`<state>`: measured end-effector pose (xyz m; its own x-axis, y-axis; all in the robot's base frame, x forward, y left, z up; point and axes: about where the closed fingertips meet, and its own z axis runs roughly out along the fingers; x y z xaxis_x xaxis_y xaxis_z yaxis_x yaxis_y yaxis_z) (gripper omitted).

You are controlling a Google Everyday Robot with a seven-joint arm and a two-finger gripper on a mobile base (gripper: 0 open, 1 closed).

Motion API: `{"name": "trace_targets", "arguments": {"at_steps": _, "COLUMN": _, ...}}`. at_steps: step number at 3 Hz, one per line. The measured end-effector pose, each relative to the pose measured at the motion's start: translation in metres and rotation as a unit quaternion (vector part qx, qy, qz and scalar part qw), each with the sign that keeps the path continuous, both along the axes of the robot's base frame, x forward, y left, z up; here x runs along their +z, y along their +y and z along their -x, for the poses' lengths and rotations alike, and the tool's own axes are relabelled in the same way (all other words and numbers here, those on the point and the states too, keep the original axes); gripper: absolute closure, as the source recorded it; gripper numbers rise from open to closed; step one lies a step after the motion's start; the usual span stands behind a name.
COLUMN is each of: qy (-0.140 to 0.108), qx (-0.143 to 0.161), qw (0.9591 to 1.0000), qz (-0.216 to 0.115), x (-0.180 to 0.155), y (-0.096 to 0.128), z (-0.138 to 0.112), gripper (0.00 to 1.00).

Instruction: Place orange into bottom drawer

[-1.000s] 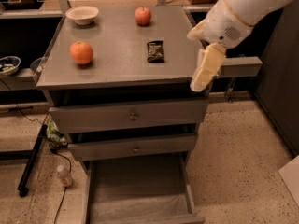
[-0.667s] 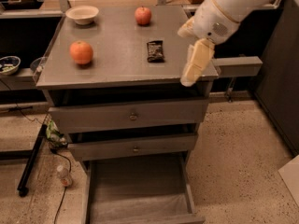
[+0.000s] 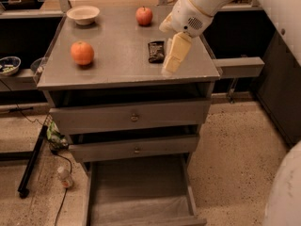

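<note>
Leftward shift since last frame: cream two-finger gripper (image 3: 170, 69) now hangs over the grey metal tabletop (image 3: 117, 60) near its front-right corner, just beside a dark rectangular packet (image 3: 156, 51). Open or closed: open; nothing seen in its grasp. Round bright orange (image 3: 82, 52) sits near the front-left corner. Lowest grey metal drawer (image 3: 141, 185) stands pulled out.

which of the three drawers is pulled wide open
The bottom drawer, pulled far out, floor showing; the top drawer and middle drawer are nearly shut. The gripper hangs over the cabinet top's front right.
</note>
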<state>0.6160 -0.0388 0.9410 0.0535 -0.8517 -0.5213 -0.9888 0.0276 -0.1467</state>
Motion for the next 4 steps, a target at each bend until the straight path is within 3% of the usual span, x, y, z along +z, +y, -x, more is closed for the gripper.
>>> {"name": "trace_targets", "arguments": {"at_steps": 1, "qy": 0.030, "qx": 0.007, "qw": 0.9977, "qz": -0.061, "x": -0.013, "y": 0.006, "z": -0.006, "gripper": 0.00}}
{"name": "trace_targets", "arguments": {"at_steps": 2, "qy": 0.053, "qx": 0.017, "qw": 0.9922, "qz": -0.111, "x": -0.023, "y": 0.018, "z": -0.020, "gripper": 0.00}}
{"name": "trace_targets", "arguments": {"at_steps": 4, "qy": 0.052, "qx": 0.022, "qw": 0.9907, "qz": -0.124, "x": -0.032, "y": 0.039, "z": -0.040, "gripper": 0.00}}
